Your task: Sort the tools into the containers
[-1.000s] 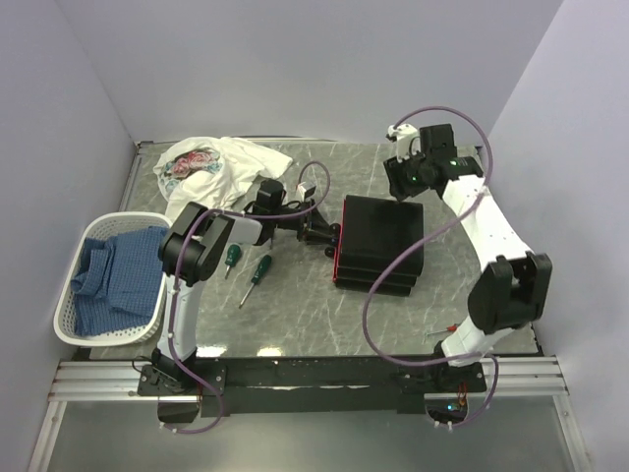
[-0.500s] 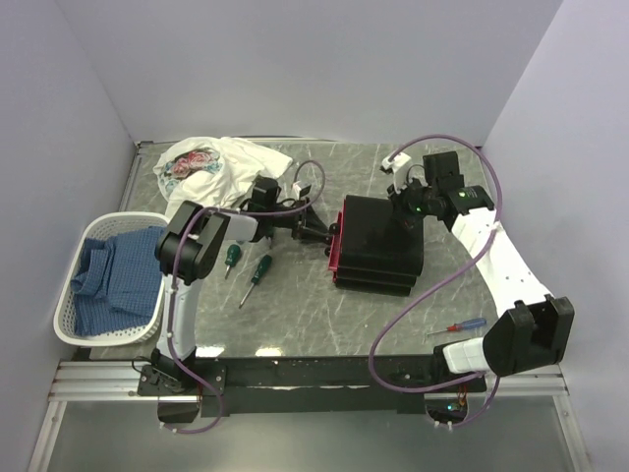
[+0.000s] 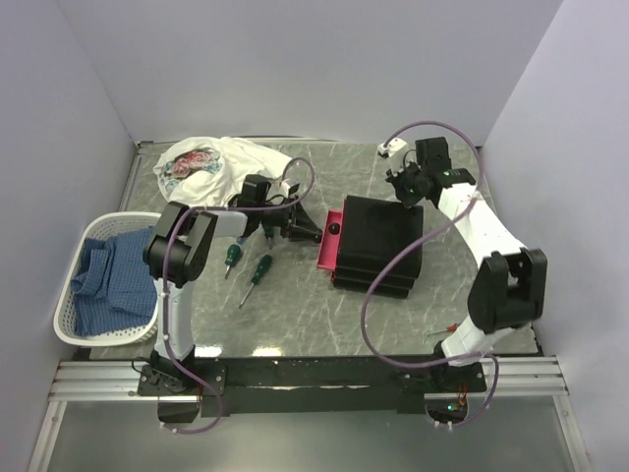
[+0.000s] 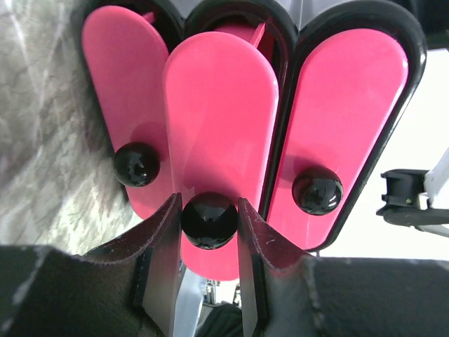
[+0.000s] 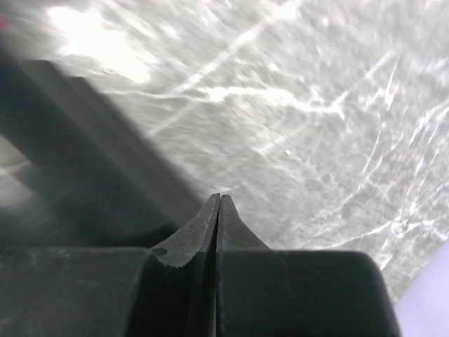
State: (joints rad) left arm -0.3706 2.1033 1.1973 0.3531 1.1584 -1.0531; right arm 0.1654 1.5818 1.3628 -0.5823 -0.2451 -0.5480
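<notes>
The containers are one black drawer unit [image 3: 381,241] with pink drawers, standing mid-table. My left gripper [image 3: 303,231] is shut on the round black knob [image 4: 209,225] of the middle pink drawer [image 4: 217,119], which stands out from the unit toward the left. Three green-handled screwdrivers [image 3: 232,257] [image 3: 259,269] lie on the table left of the unit. A bit of the red-and-blue screwdriver [image 3: 447,328] shows by the right arm's base. My right gripper [image 3: 404,188] hangs at the unit's back right corner, shut on nothing [image 5: 219,200], over bare marble.
A white lattice basket [image 3: 77,324] holding blue cloth stands at the left edge. A white patterned cloth [image 3: 211,162] lies at the back left. Walls close in the table on three sides. Cables loop over both arms.
My left gripper has moved left, drawing the middle drawer out of the unit. The right arm swung over the unit's top and back to its rear corner, and its jaws closed.
</notes>
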